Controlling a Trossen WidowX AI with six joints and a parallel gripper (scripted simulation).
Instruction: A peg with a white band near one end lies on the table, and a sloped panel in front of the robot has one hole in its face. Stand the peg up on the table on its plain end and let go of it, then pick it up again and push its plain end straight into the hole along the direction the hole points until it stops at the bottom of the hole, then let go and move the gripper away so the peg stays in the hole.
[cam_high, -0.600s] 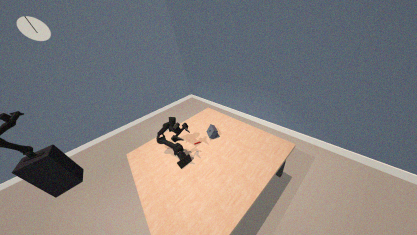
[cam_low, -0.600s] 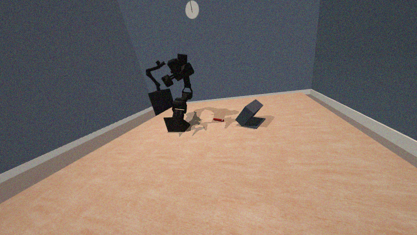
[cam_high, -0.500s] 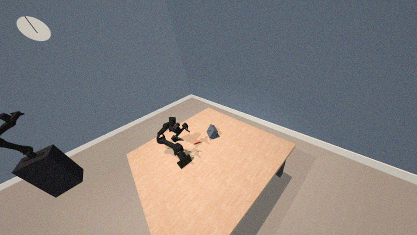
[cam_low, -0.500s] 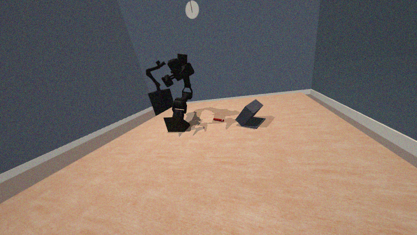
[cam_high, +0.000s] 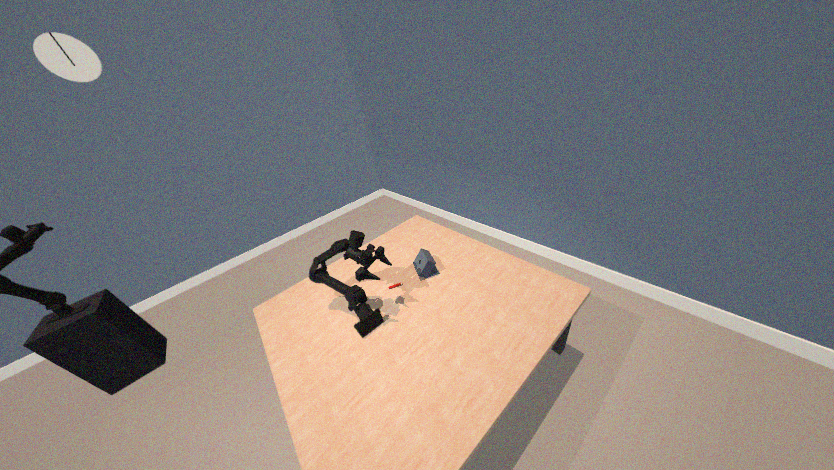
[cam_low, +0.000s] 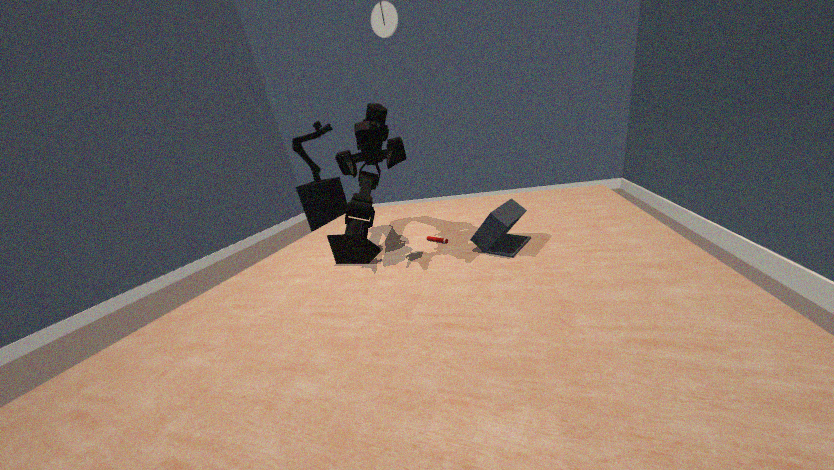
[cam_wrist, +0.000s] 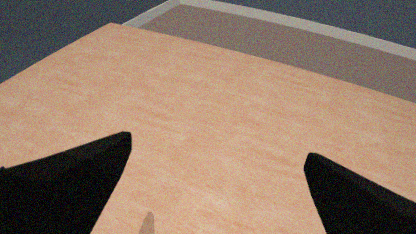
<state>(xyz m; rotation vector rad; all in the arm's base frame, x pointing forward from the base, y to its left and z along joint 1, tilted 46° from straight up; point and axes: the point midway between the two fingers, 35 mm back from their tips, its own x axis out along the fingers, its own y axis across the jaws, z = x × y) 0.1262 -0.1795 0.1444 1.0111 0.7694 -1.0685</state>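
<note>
A small red peg (cam_high: 395, 285) (cam_low: 437, 239) lies flat on the wooden table (cam_high: 443, 361) (cam_low: 466, 361) (cam_wrist: 210, 125), between the arm's base and the sloped grey panel (cam_high: 425, 263) (cam_low: 497, 225). The white band and the panel's hole are too small to make out. My gripper (cam_high: 376, 263) (cam_low: 371, 157) (cam_wrist: 220, 151) is open and empty, held high above the table, up and to the side of the peg. The wrist view shows only bare table between the two dark fingers; the peg and the panel are out of that view.
A dark box with a second arm on it (cam_high: 96, 341) (cam_low: 319, 198) stands off the table beside the wall. The table's far edge and the floor strip (cam_wrist: 300, 40) show in the wrist view.
</note>
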